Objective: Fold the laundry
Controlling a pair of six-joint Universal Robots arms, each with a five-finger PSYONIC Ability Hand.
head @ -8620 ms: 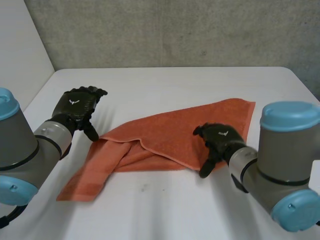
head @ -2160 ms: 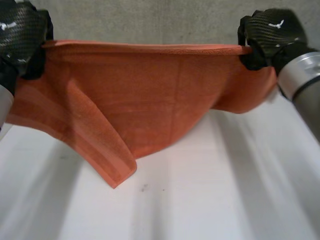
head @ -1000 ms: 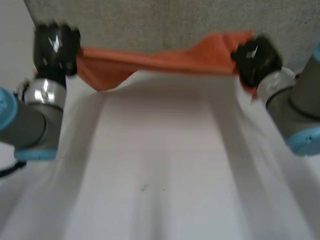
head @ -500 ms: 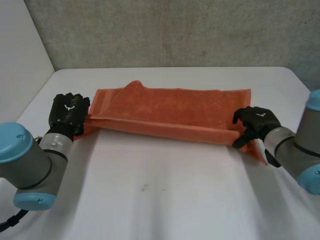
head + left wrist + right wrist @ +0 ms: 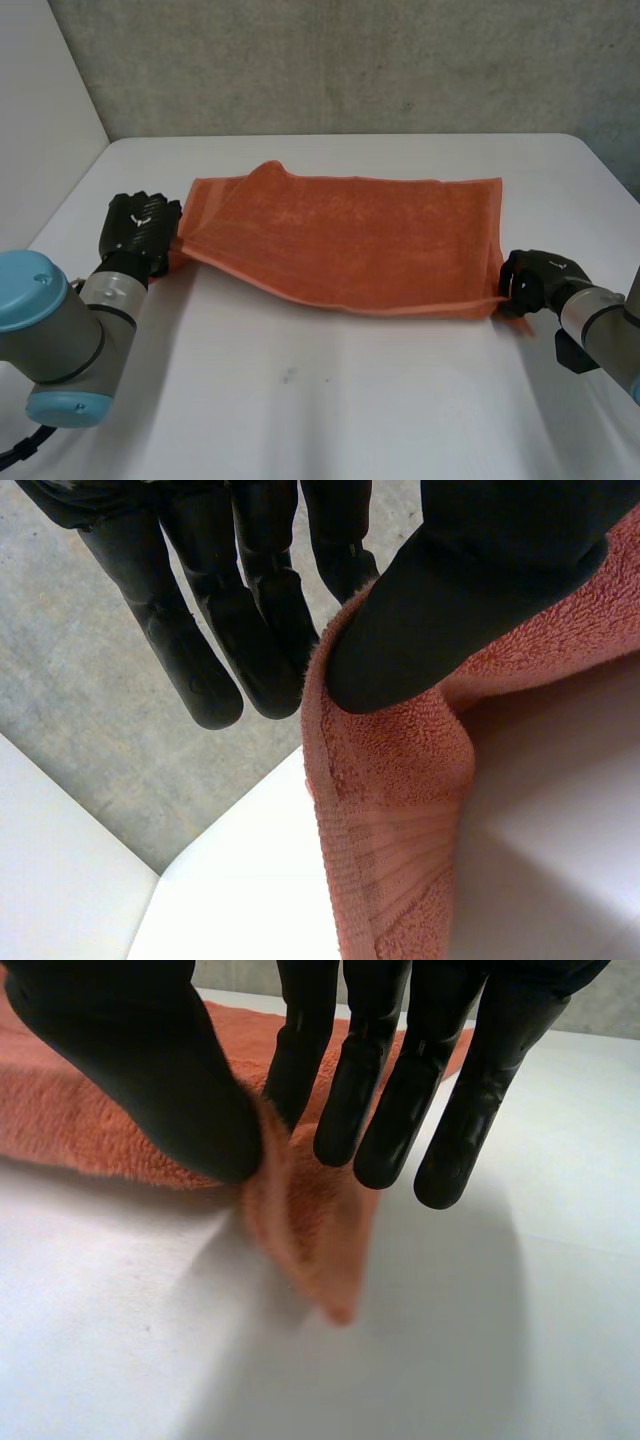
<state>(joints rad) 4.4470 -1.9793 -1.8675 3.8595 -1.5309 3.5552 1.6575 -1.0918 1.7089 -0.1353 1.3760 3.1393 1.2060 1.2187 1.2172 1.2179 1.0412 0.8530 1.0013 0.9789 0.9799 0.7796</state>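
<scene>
An orange towel (image 5: 350, 235) lies spread on the white table (image 5: 330, 400), with a raised fold at its far left corner. My left hand (image 5: 138, 228) is at the towel's left end. In the left wrist view its thumb (image 5: 470, 590) pinches the towel (image 5: 390, 810) edge against the fingers (image 5: 250, 630). My right hand (image 5: 540, 280) is at the near right corner. In the right wrist view the towel's corner (image 5: 310, 1230) sits pinched between the thumb (image 5: 150, 1070) and a finger (image 5: 300, 1060), its tip hanging to the table.
A grey wall (image 5: 350, 60) rises behind the table's far edge. A white panel (image 5: 40, 110) stands at the far left. Bare table surface stretches from the towel toward the near edge.
The towel came down from the air onto the table. In the last half second my right hand drew its corner nearer, spreading the towel wider; my left hand stayed put.
</scene>
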